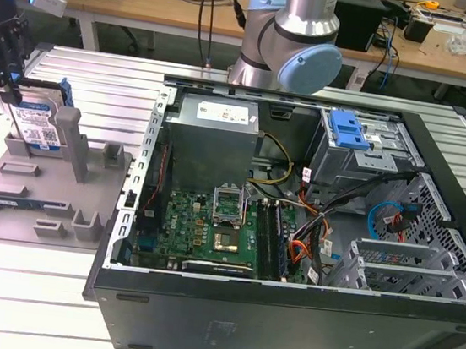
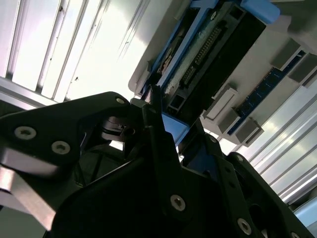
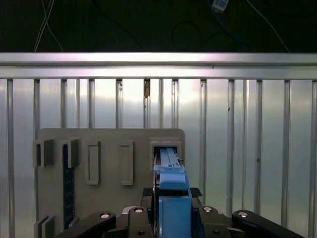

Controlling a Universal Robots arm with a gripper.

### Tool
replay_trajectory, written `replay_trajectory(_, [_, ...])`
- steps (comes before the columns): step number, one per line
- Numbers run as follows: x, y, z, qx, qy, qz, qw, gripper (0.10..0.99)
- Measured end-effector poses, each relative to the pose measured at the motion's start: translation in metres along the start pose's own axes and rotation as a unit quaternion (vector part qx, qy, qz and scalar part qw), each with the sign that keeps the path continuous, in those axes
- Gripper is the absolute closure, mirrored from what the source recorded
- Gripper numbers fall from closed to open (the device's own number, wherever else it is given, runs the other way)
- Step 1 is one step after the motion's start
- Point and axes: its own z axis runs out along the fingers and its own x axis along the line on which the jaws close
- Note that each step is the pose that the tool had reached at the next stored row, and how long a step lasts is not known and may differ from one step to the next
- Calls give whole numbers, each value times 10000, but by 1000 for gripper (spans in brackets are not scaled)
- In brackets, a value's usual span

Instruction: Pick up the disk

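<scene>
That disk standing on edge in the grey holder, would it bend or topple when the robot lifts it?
The disk looks like a rigid metal slab, so bending seems unlikely. It stands upright in the grey holder, which probably keeps it from tipping. The gripper is at its top edge, where the blue side rails may be smooth.

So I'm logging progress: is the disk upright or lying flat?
Upright: the disk stands on edge in the grey fixture, with the gripper at its top edge.

The pincer (image 3: pixel 172 218) apparently grips the disk (image 3: pixel 171 186) above the grey holder plate (image 3: pixel 109 198).
</scene>
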Motion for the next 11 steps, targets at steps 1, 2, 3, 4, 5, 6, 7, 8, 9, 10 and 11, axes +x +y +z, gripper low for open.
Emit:
replay_trajectory(1, [0,0,-13,-1,0,0,10000,722])
replay_trajectory(2, [0,0,-21,0,0,0,10000,722])
replay_trajectory(3, [1,0,-30,-1,0,0,10000,722])
replay_trajectory(4, [1,0,-39,-1,1,0,10000,722])
replay_trajectory(5, [1,0,-50,-1,0,0,10000,722])
replay_trajectory(6, [2,0,-66,-1,1,0,10000,722])
replay_trajectory(7, [2,0,-78,-2,1,0,10000,722])
replay_trajectory(8, [3,-1,-92,-1,0,0,10000,722])
replay_trajectory(9, [3,-1,-111,-1,0,0,10000,722])
replay_trajectory(10, [4,-1,-139,-2,1,0,10000,722])
replay_trajectory(11, [4,-1,-158,-1,1,0,10000,722])
